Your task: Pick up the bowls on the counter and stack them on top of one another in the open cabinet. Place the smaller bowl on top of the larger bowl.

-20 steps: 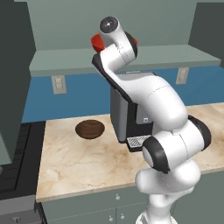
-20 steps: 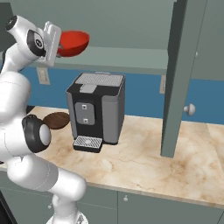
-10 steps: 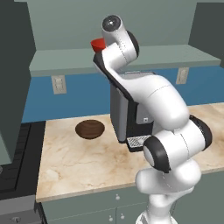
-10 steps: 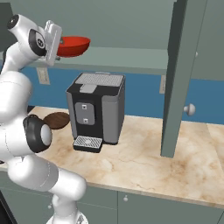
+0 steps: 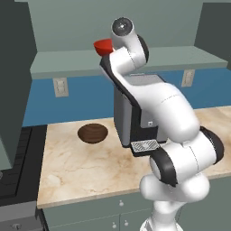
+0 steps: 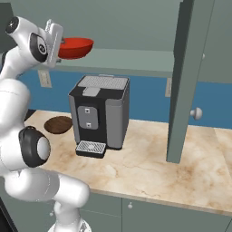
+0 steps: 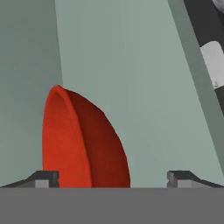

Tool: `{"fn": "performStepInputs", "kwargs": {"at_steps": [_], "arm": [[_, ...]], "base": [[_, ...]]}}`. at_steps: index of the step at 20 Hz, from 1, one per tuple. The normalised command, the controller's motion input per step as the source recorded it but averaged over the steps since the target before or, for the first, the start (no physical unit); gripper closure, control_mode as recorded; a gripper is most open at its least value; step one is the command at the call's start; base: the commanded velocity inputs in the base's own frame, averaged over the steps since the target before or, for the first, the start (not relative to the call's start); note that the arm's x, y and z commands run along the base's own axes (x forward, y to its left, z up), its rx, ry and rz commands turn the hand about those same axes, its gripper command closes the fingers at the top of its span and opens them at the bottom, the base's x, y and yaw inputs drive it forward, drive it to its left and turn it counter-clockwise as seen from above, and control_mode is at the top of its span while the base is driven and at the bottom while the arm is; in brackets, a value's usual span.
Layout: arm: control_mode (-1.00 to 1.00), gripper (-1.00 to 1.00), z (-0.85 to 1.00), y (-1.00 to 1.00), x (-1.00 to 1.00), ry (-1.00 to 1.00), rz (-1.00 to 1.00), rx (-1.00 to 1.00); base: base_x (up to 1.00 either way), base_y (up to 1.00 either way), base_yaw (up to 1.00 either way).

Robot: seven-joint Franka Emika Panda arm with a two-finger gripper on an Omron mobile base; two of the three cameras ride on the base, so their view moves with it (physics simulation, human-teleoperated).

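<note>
In the left base view, the red bowl (image 5: 103, 45) sat on the open cabinet (image 5: 67, 63) shelf at upper centre; the brown bowl (image 5: 92, 133) lay on the counter (image 5: 81, 167) at centre left. In the right base view, the red bowl (image 6: 75, 47) sat upper left beside the coffee machine (image 6: 99, 115) top. In the hand view, the gripper (image 7: 113, 177) stood wide apart, the red bowl (image 7: 74, 140) between the fingertips (image 7: 43, 177), loose

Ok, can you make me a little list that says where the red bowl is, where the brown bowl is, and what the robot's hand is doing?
red bowl: the red bowl is up on the open cabinet shelf
brown bowl: the brown bowl is down on the counter, left of the coffee machine
robot hand: the gripper is at the red bowl with its fingers spread wide, open
stacked yet: no, the bowls are apart
left to do: red bowl goes on top of the brown one
</note>
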Motion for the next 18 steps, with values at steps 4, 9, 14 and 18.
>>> {"fn": "performStepInputs", "kwargs": {"at_steps": [4, 9, 14, 18], "arm": [[-1.00, -1.00, -0.04, -0.01, -0.46, -0.15, -0.01, 0.10], [-1.00, -1.00, 0.11, 0.00, -0.58, -0.08, -0.01, 0.08], [-1.00, -1.00, 0.02, 0.01, -0.62, -0.06, -0.02, 0.03], [-1.00, -1.00, -0.03, 0.07, -0.62, -0.03, -0.03, 0.00]], "base": [[0.00, 0.00, 0.00], [0.00, 0.00, 0.00], [0.00, 0.00, 0.00], [0.00, 0.00, 0.00]]}}
